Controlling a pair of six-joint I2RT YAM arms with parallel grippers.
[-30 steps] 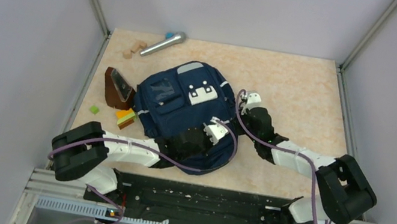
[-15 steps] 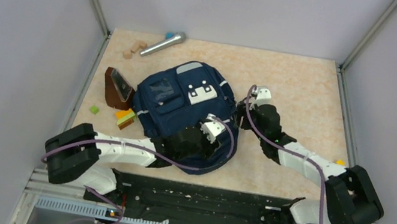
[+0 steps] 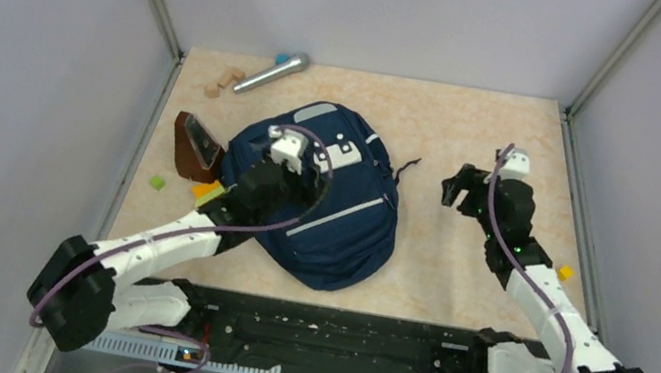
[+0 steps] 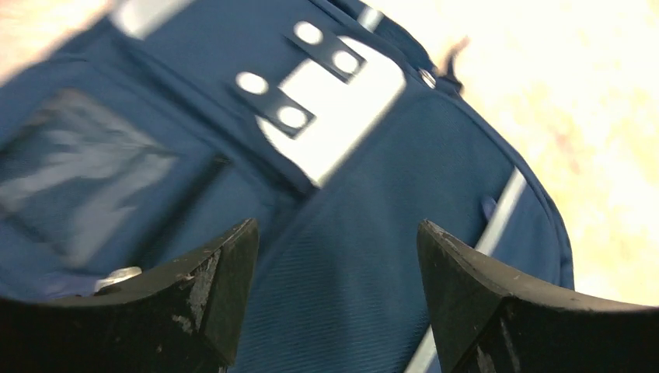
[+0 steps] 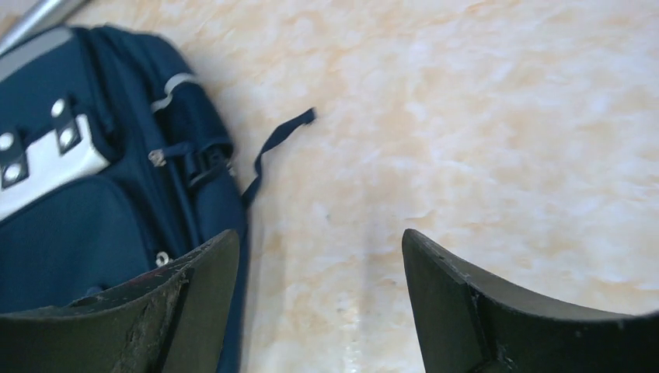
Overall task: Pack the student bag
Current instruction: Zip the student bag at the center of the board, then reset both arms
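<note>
Since both my grippers hang empty, I'm free to pick the grasp. L gripper (image 4: 336, 229): jaws spread wide, nothing btwn them, hovering right over the student bag (image 3: 339, 234), w/ its white patch (image 4: 342, 116) just ahead of the jaws and plain navy cloth under them. R gripper (image 5: 319, 237): also wide apart, holding nothing, over bare table (image 5: 482, 155). The bag's edge sits just off one finger, on the side toward my other arm, and a loose strap (image 5: 272, 148) trails out ahead of it.

Bag lies flat, front up. My read: soft fabric w/ no stiffness, so it'll sag and fold wherever I lift. A pinch on flat cloth prob. slips or only bunches one layer. Looks slack, so likely light, tho bulky for one gripper. Not fragile.

Best holds, imo: the zip pull (image 5: 158, 158) near R gripper for opening, plus a seam or pocket edge under L gripper to pin the bag so it doesn't drag along the smooth table. The strap is easy to catch but would just tow the whole thing. Can't tell from here which compartment that zip serves, or if it's shut.
</note>
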